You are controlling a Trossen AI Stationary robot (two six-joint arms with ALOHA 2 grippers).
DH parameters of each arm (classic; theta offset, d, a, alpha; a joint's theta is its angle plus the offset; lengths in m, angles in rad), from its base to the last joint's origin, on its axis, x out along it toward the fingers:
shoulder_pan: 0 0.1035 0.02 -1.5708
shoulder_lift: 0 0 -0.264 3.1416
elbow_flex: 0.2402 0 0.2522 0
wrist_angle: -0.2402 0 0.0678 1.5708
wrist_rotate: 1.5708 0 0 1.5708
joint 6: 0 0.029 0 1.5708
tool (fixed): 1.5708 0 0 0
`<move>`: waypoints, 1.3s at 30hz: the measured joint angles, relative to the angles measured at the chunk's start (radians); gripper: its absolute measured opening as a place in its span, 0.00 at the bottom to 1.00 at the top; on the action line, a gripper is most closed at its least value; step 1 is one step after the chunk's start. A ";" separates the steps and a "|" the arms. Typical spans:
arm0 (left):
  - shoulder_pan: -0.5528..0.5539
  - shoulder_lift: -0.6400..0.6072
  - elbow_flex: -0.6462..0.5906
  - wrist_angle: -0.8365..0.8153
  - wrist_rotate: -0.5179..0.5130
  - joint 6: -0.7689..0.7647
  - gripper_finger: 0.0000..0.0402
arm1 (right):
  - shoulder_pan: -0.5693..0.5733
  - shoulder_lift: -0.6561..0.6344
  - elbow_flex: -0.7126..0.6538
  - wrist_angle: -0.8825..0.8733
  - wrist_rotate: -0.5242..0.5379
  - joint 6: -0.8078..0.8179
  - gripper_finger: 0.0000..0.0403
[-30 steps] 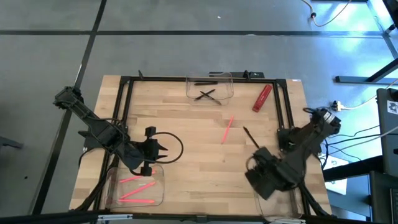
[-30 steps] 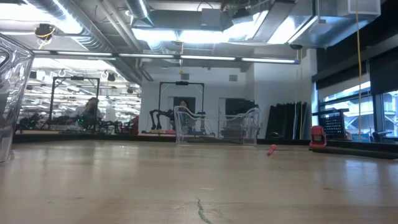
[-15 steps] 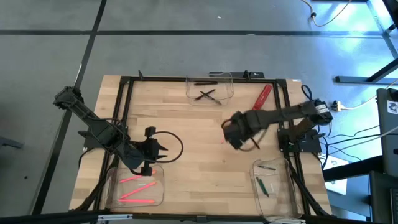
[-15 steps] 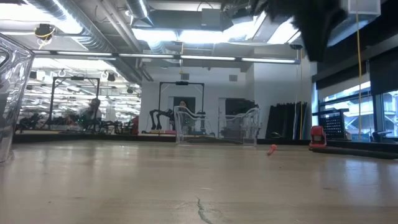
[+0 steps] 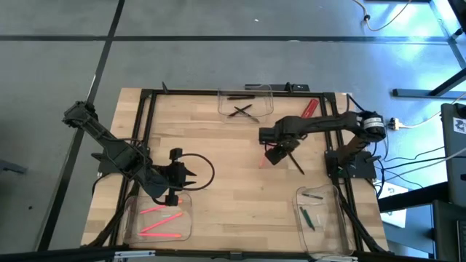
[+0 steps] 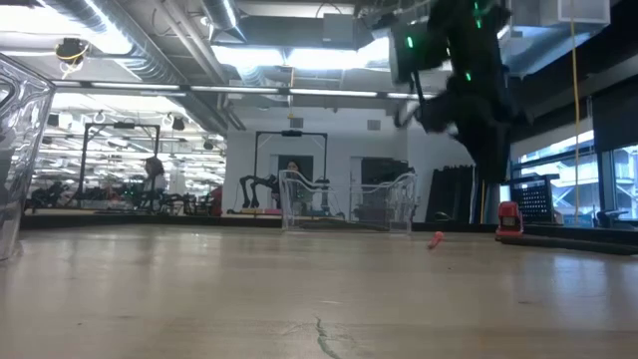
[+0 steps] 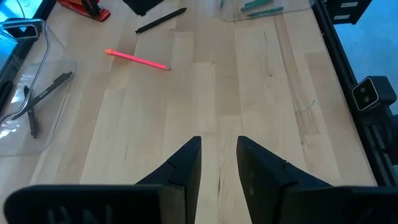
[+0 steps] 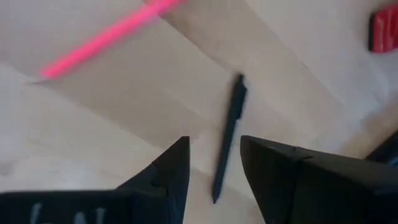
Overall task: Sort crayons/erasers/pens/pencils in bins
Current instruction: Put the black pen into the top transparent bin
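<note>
From the high view we list a wooden tabletop [image 5: 218, 182] carrying three clear bins: the far bin [image 5: 245, 102] holds black pens, the near-left bin [image 5: 156, 218] holds pink-red sticks, and the near-right bin [image 5: 320, 211] holds short green-grey sticks. The right gripper [image 5: 275, 154] is stretched out over the middle of the tabletop, above a loose pink-red stick [image 5: 263, 161] and beside a loose black pen [image 5: 295, 161]; a red block [image 5: 309, 108] lies at the far right. The left gripper [image 5: 191, 175] waits just beyond the near-left bin. From the low view we record the right arm [image 6: 464, 90] hanging down from above, the far bin [image 6: 349, 207] upright at the back, the end of the pink-red stick [image 6: 437, 239] lying on the tabletop, and the red block [image 6: 508, 217] farther right. From the left wrist view we enter the left gripper [image 7: 219, 162] released and empty, fingers parted, with the pink-red stick [image 7: 137, 59], the black pen [image 7: 160, 20] and the penned bin [image 7: 37, 102] ahead of it. From the right wrist view we note the right gripper [image 8: 214, 168] released, grasping nothing, the black pen [image 8: 229, 137] showing between its fingers on the wood below, and the pink-red stick [image 8: 109, 37] lying apart from the pen.
</note>
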 joint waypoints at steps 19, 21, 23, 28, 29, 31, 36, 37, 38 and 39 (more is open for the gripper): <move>0.000 0.000 0.000 0.000 0.000 0.000 0.24 | -0.177 0.000 -0.290 0.320 -0.092 -0.106 0.36; 0.000 0.000 0.000 0.000 0.000 0.000 0.24 | -0.187 0.000 -0.320 0.366 -0.134 -0.122 0.36; 0.000 0.000 0.000 0.000 0.000 0.001 0.24 | -0.192 -0.007 -0.344 0.396 -0.148 -0.142 0.36; 0.000 0.000 0.000 0.000 0.000 0.003 0.24 | -0.192 -0.008 -0.364 0.406 -0.144 -0.161 0.34; 0.000 0.000 0.000 0.000 0.000 0.003 0.24 | -0.192 -0.008 -0.365 0.406 -0.143 -0.161 0.32; 0.000 0.000 0.000 0.000 0.000 0.003 0.24 | -0.191 -0.007 -0.365 0.406 -0.134 -0.159 0.28; 0.000 0.000 0.000 0.000 0.000 0.004 0.24 | -0.191 -0.006 -0.366 0.404 -0.126 -0.157 0.16; 0.000 0.000 0.000 0.000 0.000 0.004 0.24 | -0.191 -0.006 -0.366 0.404 -0.126 -0.157 0.14; 0.000 0.000 0.000 0.000 0.000 0.004 0.24 | -0.191 -0.006 -0.366 0.404 -0.124 -0.157 0.12; 0.000 0.000 0.000 0.000 0.000 0.004 0.24 | -0.191 -0.006 -0.367 0.405 -0.120 -0.157 0.11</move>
